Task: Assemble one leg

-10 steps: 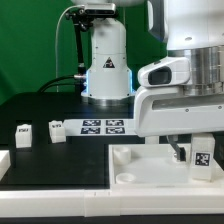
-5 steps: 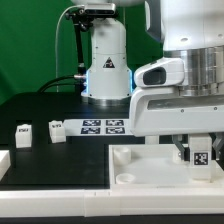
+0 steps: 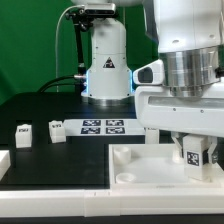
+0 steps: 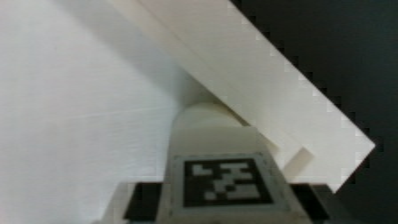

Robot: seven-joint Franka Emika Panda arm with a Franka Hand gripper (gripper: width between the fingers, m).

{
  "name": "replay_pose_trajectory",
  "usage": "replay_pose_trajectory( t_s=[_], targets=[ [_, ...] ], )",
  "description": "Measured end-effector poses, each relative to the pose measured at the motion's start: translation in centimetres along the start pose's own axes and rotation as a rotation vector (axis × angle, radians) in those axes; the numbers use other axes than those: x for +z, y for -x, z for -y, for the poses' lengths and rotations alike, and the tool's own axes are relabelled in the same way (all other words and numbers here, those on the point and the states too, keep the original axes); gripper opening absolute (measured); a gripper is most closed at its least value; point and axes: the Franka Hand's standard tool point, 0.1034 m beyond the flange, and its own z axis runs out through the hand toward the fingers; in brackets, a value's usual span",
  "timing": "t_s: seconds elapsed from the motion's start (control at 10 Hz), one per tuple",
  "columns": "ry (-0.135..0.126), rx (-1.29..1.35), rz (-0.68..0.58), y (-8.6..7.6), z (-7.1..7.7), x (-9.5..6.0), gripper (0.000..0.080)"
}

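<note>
One leg [image 3: 195,153] is seen clamped in the hand [image 3: 195,160], its tagged face turned toward the exterior view, and it stands on the large white panel [image 3: 140,165] near that panel's corner on the exterior view's right. In the wrist view the same leg [image 4: 222,165] is shown pointing down at the panel [image 4: 89,120], with dark finger pads [image 4: 146,200] pressed against its sides. Three more small tagged blocks [image 3: 22,134] [image 3: 57,131] are left standing on the black tabletop [image 3: 60,160], well apart from the hand, beside the marker board [image 3: 103,126].

The leg is judged to be light, stiff and hard plastic, with smooth sides that could slip or twist under a loose hold; it is best gripped across its two flat opposite faces, high enough that the lower end is left free for the socket.

The leg's tip is touching the panel. No socket beneath it can be made out, and the panel's far edge is cut off
</note>
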Motion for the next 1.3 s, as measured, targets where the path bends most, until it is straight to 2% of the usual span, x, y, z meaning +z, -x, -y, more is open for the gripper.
replay_pose_trajectory(
  t_s=[0.4, 0.7, 0.9, 1.0, 1.3],
  targets=[
    [0.0, 0.501, -0.004, 0.31, 0.14, 0.11, 0.027],
    [-0.005, 0.638, 0.002, 0.23, 0.12, 0.09, 0.027],
    [-0.005, 0.56, 0.002, 0.28, 0.14, 0.1, 0.0522],
    [-0.004, 0.476, 0.001, 0.27, 0.13, 0.09, 0.0608],
    [-0.004, 0.076, -0.001, 0.38, 0.2, 0.05, 0.0647]
  ],
)
